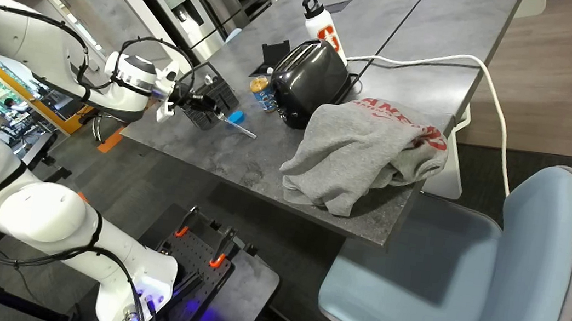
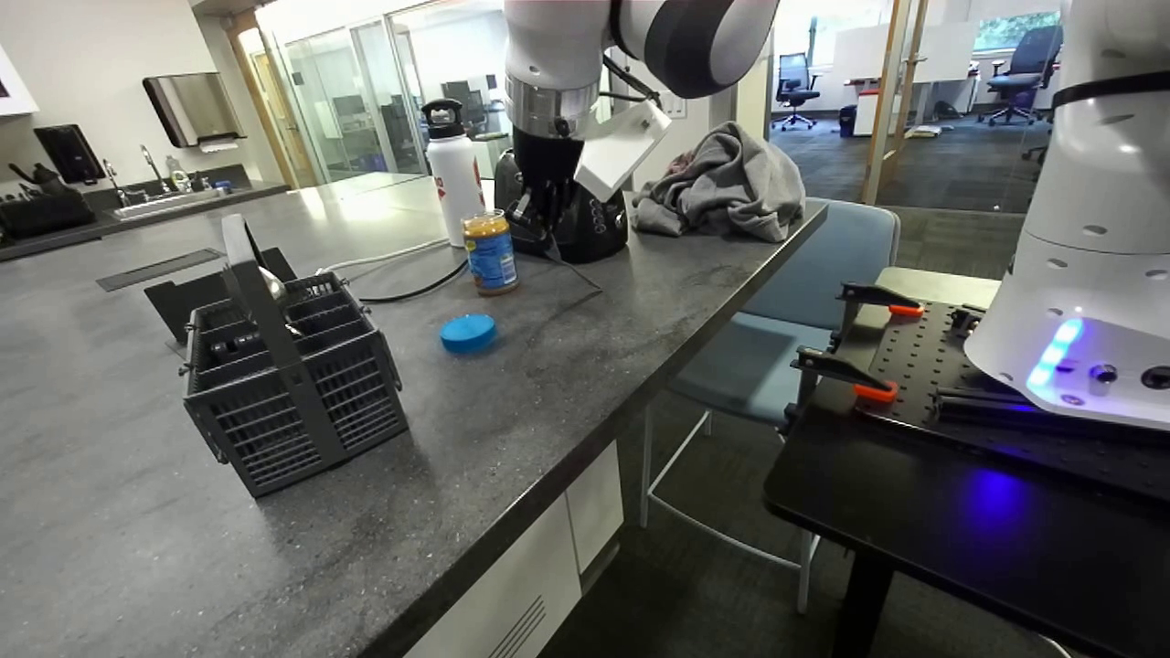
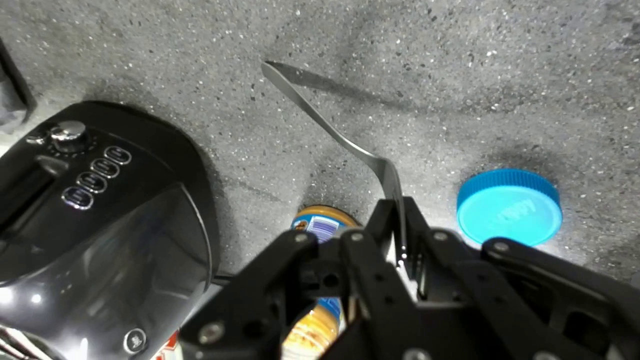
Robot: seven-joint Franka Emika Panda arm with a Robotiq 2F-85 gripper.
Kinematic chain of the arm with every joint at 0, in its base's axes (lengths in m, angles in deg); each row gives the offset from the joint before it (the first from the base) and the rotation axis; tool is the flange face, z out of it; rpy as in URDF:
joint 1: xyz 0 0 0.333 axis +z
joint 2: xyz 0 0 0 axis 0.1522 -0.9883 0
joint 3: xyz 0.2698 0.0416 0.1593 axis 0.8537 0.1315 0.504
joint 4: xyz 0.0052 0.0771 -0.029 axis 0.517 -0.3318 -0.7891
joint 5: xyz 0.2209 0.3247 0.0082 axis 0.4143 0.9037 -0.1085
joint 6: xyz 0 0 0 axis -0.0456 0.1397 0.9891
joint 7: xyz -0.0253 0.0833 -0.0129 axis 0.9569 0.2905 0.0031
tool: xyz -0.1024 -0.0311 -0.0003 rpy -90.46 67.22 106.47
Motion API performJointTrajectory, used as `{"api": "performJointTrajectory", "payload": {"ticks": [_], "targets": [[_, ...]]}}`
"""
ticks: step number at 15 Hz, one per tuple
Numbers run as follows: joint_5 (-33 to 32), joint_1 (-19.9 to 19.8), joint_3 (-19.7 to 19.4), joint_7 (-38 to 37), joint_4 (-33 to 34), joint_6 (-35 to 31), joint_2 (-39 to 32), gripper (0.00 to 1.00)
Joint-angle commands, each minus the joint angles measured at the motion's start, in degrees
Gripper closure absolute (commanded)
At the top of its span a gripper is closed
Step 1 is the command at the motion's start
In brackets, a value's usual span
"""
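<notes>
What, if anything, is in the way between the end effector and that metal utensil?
Nothing visible is: the end effector is closed directly on the metal utensil. In the wrist view, the jar is partly hidden by the end effector and the blue lid lies off to one side; neither comes between the two.

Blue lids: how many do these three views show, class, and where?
1: the blue lid lies on the counter, near the jar; all three views show it. More could hide behind the toaster.
</notes>
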Motion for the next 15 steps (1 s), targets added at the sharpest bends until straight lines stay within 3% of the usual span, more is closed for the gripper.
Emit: {"api": "performJointTrajectory", "payload": {"ticks": [1,3,4,8,15], "targets": [[-0.51,0.08,0.0,-0.66,0.0,0.0,-0.03,0.92],[-0.55,0.13,0.0,-0.67,0.0,0.01,-0.03,0.92],[-0.36,0.71,0.38,-0.39,0.84,2.98,-0.56,0.98],[4.19,1.56,3.63,1.74,2.24,13.1,-2.07,0.98],[1.65,4.53,6.46,-0.75,5.44,21.58,-6.81,0.98]]}}
